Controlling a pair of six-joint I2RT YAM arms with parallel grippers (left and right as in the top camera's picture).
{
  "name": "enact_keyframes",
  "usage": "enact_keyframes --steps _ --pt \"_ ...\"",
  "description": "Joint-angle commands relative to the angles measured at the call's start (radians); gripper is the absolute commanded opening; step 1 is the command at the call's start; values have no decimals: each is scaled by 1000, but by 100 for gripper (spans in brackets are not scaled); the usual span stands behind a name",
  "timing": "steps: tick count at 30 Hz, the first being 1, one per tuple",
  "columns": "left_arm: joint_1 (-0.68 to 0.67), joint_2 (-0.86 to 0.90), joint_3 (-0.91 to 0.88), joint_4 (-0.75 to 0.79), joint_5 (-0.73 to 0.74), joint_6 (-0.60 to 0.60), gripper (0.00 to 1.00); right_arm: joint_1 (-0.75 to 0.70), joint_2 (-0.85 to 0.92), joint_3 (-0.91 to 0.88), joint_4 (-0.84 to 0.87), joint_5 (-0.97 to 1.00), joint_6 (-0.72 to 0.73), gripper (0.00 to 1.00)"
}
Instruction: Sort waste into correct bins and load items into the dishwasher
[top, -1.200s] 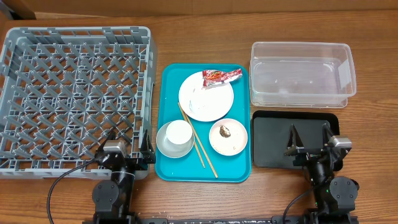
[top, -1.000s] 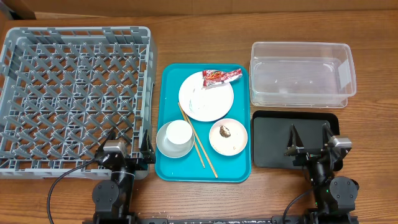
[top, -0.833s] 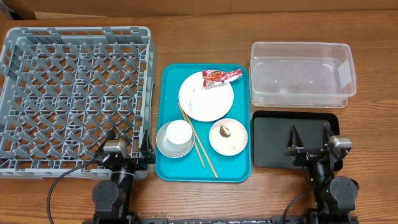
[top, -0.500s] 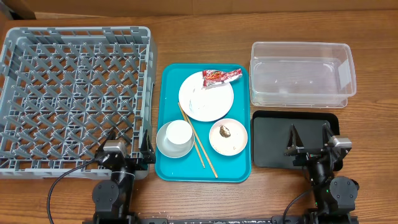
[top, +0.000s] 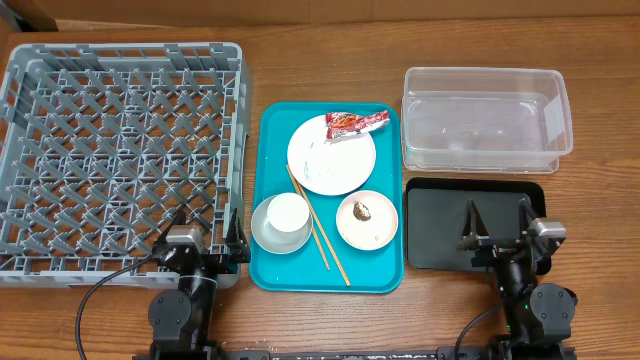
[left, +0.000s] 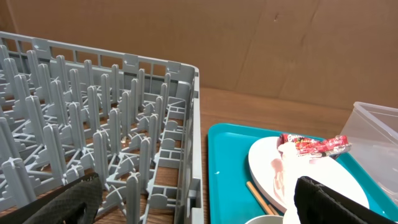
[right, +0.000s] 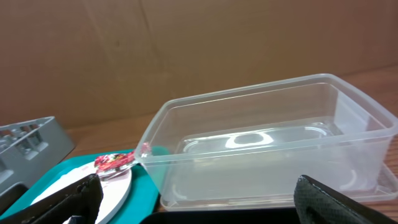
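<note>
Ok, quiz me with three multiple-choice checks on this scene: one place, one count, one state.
1. The snack wrapper lies: A) on the white plate; B) in the clear tub; C) in the dish rack.
2. Chopsticks on the teal tray: A) one; B) two; C) four.
3. The left gripper and right gripper are: A) both open; B) both shut; C) holding dishes.
Answers: 1 A, it rests across the plate's far rim; 2 B, a pair lies beside the white bowl; 3 A, fingers spread with nothing between them.
</note>
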Motion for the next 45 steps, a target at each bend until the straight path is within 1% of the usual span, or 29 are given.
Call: enact_keyframes --steps 1,9,11,14,18,19,20,23,26,35,37,39,41,44,45 --pt "-3 3 -3 -3 -14 20 100 -8 -6 -10 5 40 -3 100" --pt "-3 3 -2 -3 -17 19 100 -7 -6 -10 31 32 -2 100" --pt "-3 3 2 -11 -15 16 100 -8 -6 -10 32 31 19 100" --pt "-3 5 25 -44 -18 -6 100 -7 1 12 27 -3 39 100" --pt "-3 31 119 -159 -19 -6 100 -7 55 81 11 -33 39 100" --pt "-3 73 187 -244 -18 -6 100 -7 108 139 -24 -42 39 100" --pt "-3 105 227 -294 -18 -6 100 -7 146 177 -50 -53 38 100" --pt "-3 215 349 -423 -22 -6 100 -7 279 303 -126 -75 34 100" --pt "-3 346 465 -520 -25 -2 100 -7 443 452 -203 -103 34 100" --pt "-3 720 777 -768 -22 -3 100 9 904 893 -455 -216 34 100" --pt "-3 793 838 -816 -20 -7 100 35 1001 1002 -534 -216 3 100" --pt "-3 869 899 -872 -17 -6 100 89 1131 1158 -661 -215 -78 100" --pt "-3 913 929 -910 -13 -6 100 134 1223 1274 -763 -214 -123 100" --pt "-3 961 950 -953 -14 -6 100 188 1341 1428 -903 -203 -128 100" --pt "-3 972 951 -960 -13 -7 100 196 1371 1454 -914 -200 -127 99"
